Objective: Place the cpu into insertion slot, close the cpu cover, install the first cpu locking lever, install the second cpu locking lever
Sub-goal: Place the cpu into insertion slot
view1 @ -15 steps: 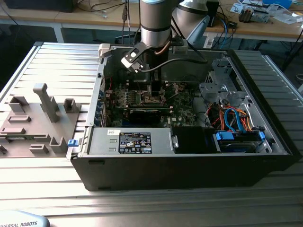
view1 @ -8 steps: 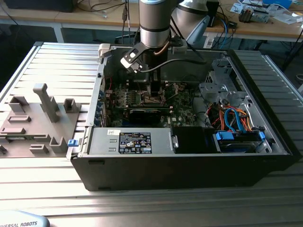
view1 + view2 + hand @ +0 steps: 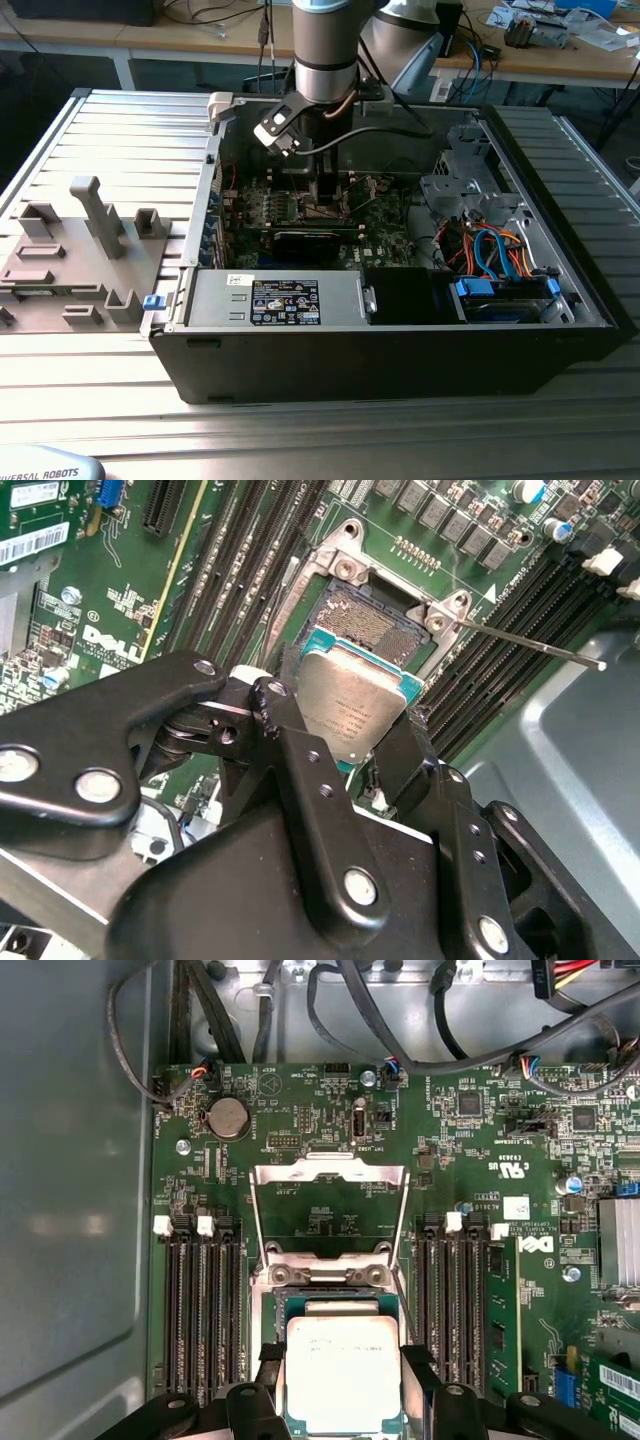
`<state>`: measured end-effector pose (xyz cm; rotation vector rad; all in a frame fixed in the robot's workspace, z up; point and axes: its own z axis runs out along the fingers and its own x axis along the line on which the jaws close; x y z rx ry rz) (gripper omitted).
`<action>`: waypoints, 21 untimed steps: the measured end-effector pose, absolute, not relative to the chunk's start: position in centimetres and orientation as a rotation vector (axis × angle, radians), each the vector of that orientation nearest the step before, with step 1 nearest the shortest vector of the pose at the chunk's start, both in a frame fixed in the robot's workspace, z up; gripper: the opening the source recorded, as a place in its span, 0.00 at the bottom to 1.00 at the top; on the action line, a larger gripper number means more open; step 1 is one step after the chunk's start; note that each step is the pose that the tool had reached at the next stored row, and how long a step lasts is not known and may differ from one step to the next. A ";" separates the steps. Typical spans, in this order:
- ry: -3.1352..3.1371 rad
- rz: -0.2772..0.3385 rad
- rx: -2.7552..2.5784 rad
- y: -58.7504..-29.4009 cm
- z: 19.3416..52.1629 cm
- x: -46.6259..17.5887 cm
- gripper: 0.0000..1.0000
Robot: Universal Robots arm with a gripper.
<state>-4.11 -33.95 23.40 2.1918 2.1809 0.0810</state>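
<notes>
The cpu (image 3: 343,1385) is clamped between the fingers of the gripper (image 3: 343,1360), over the socket (image 3: 365,620), beside the raised cpu cover (image 3: 328,1170).

Arm (image 3: 325,50) vertical, hand (image 3: 343,1360) downward, fingers (image 3: 300,760) tight on the cpu (image 3: 343,1385).

Even, bright room light falls from above in the exterior view: the ribbed table (image 3: 120,130) shines pale, while the open case (image 3: 400,350) is shadowed inside. In the first wrist view the cpu (image 3: 343,1372) top glares almost white, and soft reflections smear the grey wall (image 3: 60,1220).
</notes>
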 end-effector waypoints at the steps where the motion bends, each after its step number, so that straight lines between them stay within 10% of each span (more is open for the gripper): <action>1: 2.180 0.077 2.189 -33.9 23.4 -4.1 0.54; 21: 2.186 0.076 2.183 -33.6 22.6 -4.6 0.54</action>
